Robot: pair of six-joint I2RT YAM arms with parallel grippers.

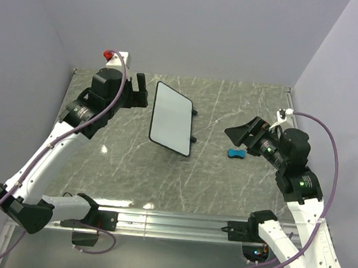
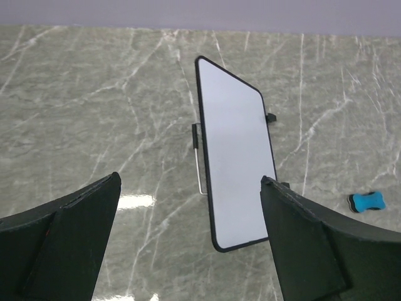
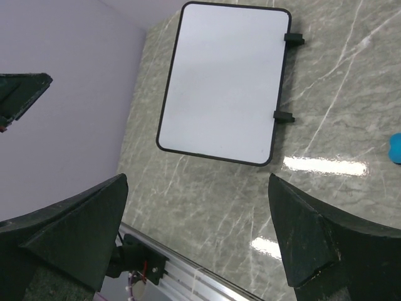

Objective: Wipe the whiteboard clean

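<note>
The board (image 1: pixel 171 117) looks clean; wiping seems done. Left gripper (image 1: pixel 134 91) and right gripper (image 1: pixel 240 132) gape empty, eraser (image 1: pixel 236 153) lies loose. Next: just back away.

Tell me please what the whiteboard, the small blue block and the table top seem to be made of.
The whiteboard: smooth white face, probably coated board, in a thin black frame that looks plastic. The blue block: matte, perhaps foam or felt; too small to tell. The table: grey-green marble veining with bright glare, so polished stone or glossy laminate.
</note>
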